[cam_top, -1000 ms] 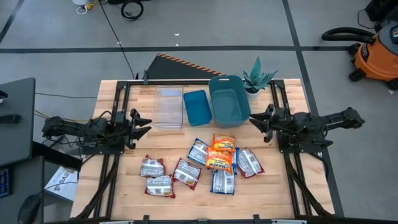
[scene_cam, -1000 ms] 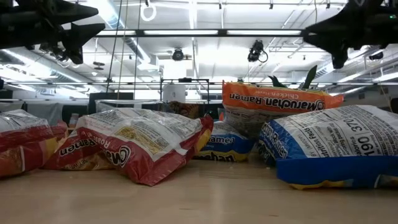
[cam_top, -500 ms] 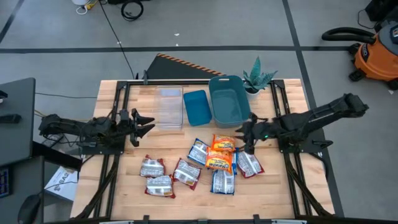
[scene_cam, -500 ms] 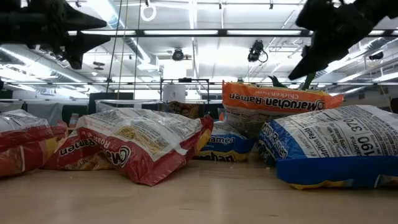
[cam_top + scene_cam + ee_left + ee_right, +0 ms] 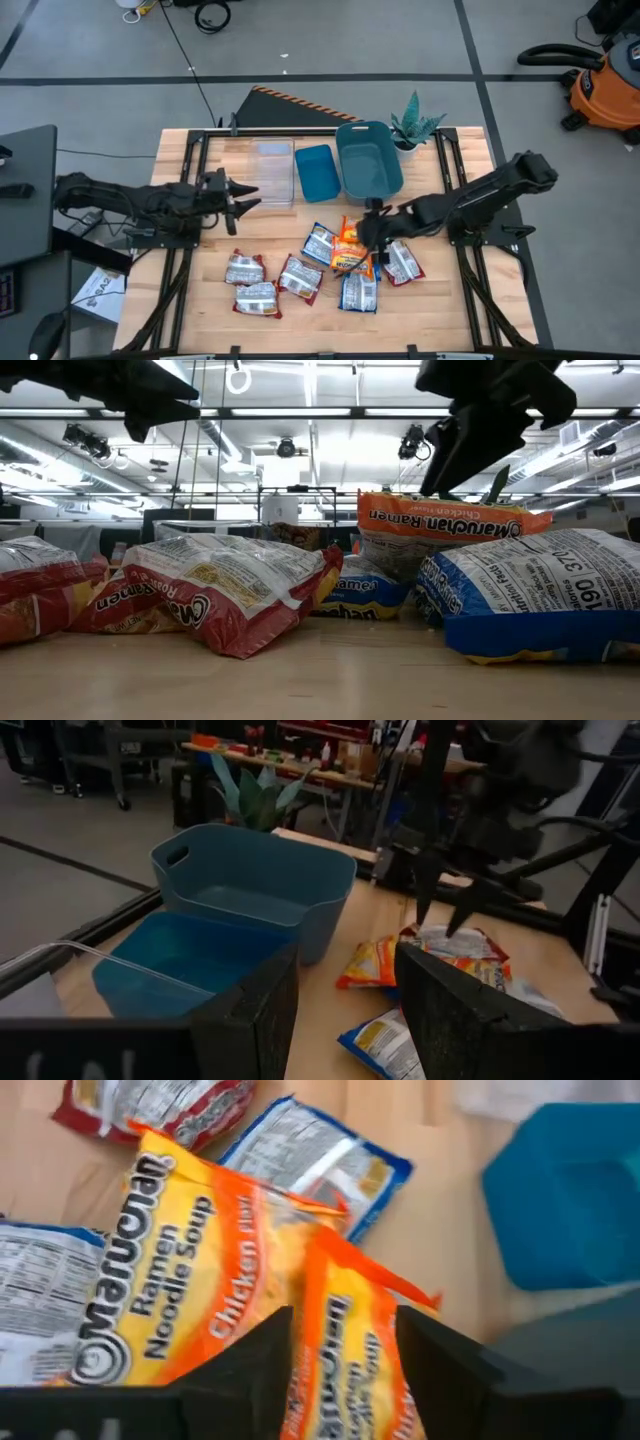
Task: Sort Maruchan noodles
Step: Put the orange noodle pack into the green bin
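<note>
Robot arms work over a wooden table (image 5: 200,300). Right claw (image 5: 372,228), fingers half open and empty, hangs directly above two overlapping orange noodle packets (image 5: 352,247). Blue packets (image 5: 358,290) lie just beside and below it, one red packet beside it too, the other red ones farther off. Blue bins (image 5: 368,165) sit beyond it. Left claw (image 5: 243,197) waits open, well apart. Risk: closing here could pinch both orange packets together, or the crinkly plastic could slip.

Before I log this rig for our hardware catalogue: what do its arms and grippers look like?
Both arms are dark, jointed, near-black links. The right gripper and left gripper each end in two tapered fingers; the fingers look matte black and blocky. Faint light markings are visible.
</note>
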Robot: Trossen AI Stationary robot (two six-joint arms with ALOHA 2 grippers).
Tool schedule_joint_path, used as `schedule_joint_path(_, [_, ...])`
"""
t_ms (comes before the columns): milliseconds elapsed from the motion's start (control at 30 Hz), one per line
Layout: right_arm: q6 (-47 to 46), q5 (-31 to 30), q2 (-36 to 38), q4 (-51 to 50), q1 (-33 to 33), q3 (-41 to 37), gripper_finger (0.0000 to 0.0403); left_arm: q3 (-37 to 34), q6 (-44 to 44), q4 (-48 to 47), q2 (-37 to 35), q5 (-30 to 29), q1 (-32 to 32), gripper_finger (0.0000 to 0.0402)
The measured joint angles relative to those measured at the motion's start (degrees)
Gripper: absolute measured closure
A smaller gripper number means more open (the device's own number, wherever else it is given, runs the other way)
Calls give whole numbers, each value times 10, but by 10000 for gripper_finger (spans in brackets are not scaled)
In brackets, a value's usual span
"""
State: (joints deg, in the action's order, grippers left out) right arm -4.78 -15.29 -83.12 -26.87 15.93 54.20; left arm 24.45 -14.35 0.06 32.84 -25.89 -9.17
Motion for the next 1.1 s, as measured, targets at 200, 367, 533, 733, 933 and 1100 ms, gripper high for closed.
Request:
schedule_joint_path(200, [3,4,-80,-49,2,59,169,7,1,-2,30,-29,0,230])
schedule_joint_path(367, [8,1,-124,-72,1,76,185,7,20,0,41,-51,0,230])
schedule_joint_path(533, [9,-15,-150,-72,-5,77,237,7,21,1,41,-56,0,230])
schedule_joint_path(733, [27,-36,-150,-80,-10,76,301,7,19,1,41,-56,0,230])
schedule_joint_path(933, [47,-64,-130,-99,-11,76,358,7,15,1,41,-55,0,230])
schedule_joint_path(1100, [55,-77,-87,-108,-11,76,390,7,15,2,41,-55,0,230])
